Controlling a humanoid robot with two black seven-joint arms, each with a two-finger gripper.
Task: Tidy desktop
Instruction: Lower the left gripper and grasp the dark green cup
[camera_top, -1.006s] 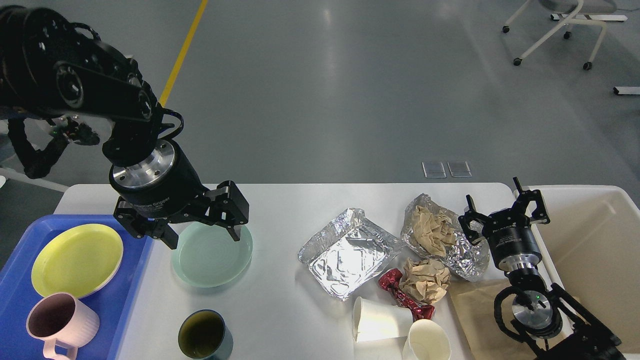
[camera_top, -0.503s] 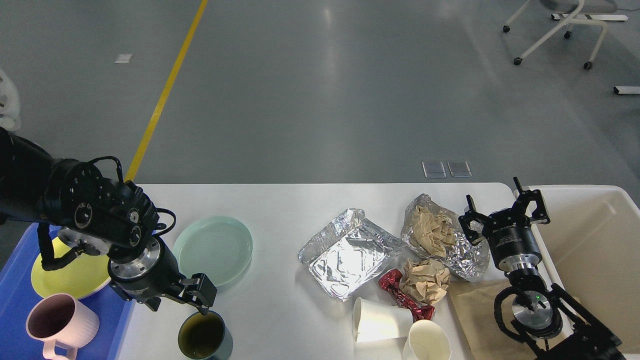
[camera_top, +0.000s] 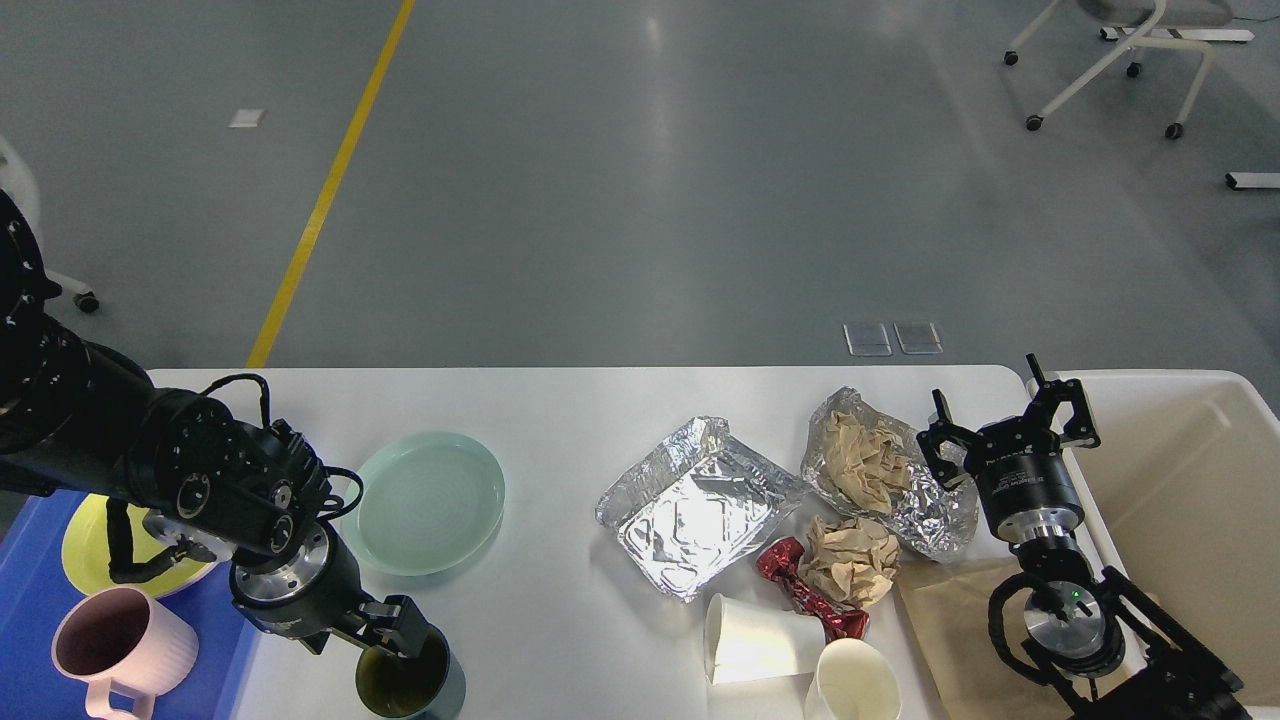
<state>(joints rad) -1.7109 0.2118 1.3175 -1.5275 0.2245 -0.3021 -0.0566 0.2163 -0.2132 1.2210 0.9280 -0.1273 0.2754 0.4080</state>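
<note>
White desktop (camera_top: 560, 410), left tool (camera_top: 385, 640) now lower, finger inside dark cup (camera_top: 408, 685)

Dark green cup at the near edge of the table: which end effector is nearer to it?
Left. The left end effector is right at the dark green cup, one finger at its rim. The right end effector is far across the desktop, by the foil.

Both arms are black, built from fat round parts. The left arm (camera_top: 150, 460) has round caps, small screws and a looping black cable. Each wrist has a shiny silver ring. The right gripper (camera_top: 1010, 425) has white writing on it. A tiny green light glows at its 6 o'clock.
</note>
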